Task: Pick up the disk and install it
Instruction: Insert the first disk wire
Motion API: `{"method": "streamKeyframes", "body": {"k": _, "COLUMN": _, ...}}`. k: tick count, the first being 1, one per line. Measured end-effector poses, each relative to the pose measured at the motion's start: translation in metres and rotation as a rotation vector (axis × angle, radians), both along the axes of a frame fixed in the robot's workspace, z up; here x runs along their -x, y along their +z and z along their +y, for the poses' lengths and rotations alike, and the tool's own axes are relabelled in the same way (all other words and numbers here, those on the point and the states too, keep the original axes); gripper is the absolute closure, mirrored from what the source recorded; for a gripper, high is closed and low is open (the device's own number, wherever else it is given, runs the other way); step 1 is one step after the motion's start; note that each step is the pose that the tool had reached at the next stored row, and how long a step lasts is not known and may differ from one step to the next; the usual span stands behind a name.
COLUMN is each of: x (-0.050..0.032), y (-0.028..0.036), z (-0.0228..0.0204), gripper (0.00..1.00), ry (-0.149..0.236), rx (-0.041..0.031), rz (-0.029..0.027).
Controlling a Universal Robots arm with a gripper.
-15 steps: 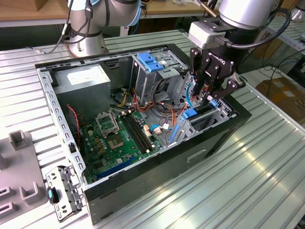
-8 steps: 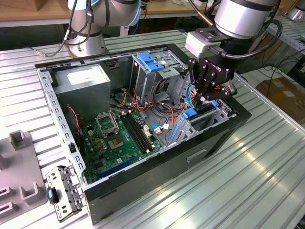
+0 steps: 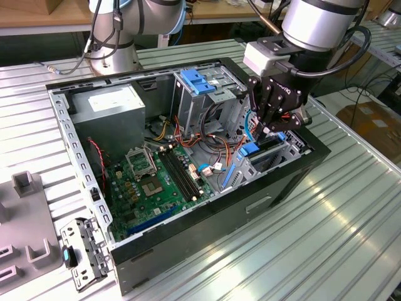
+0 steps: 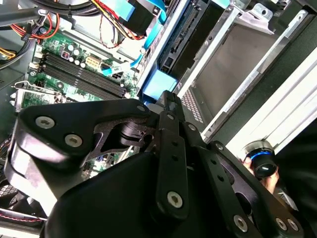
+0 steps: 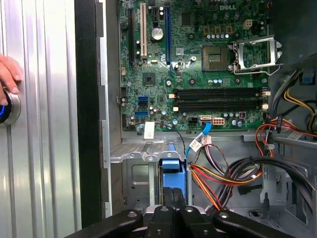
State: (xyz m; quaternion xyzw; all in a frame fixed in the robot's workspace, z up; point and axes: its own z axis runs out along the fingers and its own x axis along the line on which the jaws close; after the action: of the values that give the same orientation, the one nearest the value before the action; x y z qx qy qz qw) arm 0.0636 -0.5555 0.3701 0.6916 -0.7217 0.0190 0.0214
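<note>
The disk (image 3: pixel 268 149) sits edgewise in the metal drive bay (image 3: pixel 289 150) at the case's corner on the exterior view's right. Its blue side rail (image 3: pixel 250 150) faces the motherboard. My gripper (image 3: pixel 266 130) hangs straight above it, fingers shut together, tips at the blue rail's end. In the second wrist view the gripper (image 4: pixel 166 97) touches the blue rail (image 4: pixel 158 82), with the disk's dark connector edge (image 4: pixel 185 37) beyond. In the first wrist view the gripper (image 5: pixel 174 197) sits just over the blue rail (image 5: pixel 173 171). I cannot tell whether anything is pinched between the tips.
The open computer case (image 3: pixel 207 219) holds a green motherboard (image 3: pixel 153 179), a grey power supply (image 3: pixel 116 106), a drive cage with a blue bracket (image 3: pixel 197 81) and loose cables (image 5: pixel 223 173). A person's hand (image 5: pixel 7 74) rests on a blue-lit button (image 5: pixel 5 106). A metal bracket (image 3: pixel 81 251) lies outside the case.
</note>
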Motion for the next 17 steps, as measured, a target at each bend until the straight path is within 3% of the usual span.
{"method": "streamKeyframes", "body": {"k": 7, "x": -0.0001, "y": -0.0001, "z": 0.0000, "gripper": 0.89, "ry": 0.000, "rx": 0.0000, "rz": 0.0000}}
{"method": "streamKeyframes", "body": {"k": 10, "x": -0.0038, "y": -0.0002, "z": 0.0000, "gripper": 0.89, "ry": 0.000, "rx": -0.0001, "rz": 0.0000}}
{"method": "streamKeyframes", "body": {"k": 15, "x": -0.0204, "y": -0.0001, "z": 0.0000, "gripper": 0.89, "ry": 0.001, "rx": 0.0000, "rz": 0.0000}}
{"method": "streamKeyframes", "body": {"k": 17, "x": -0.0314, "y": -0.0001, "z": 0.0001, "gripper": 0.89, "ry": 0.001, "rx": 0.0000, "rz": 0.0000}}
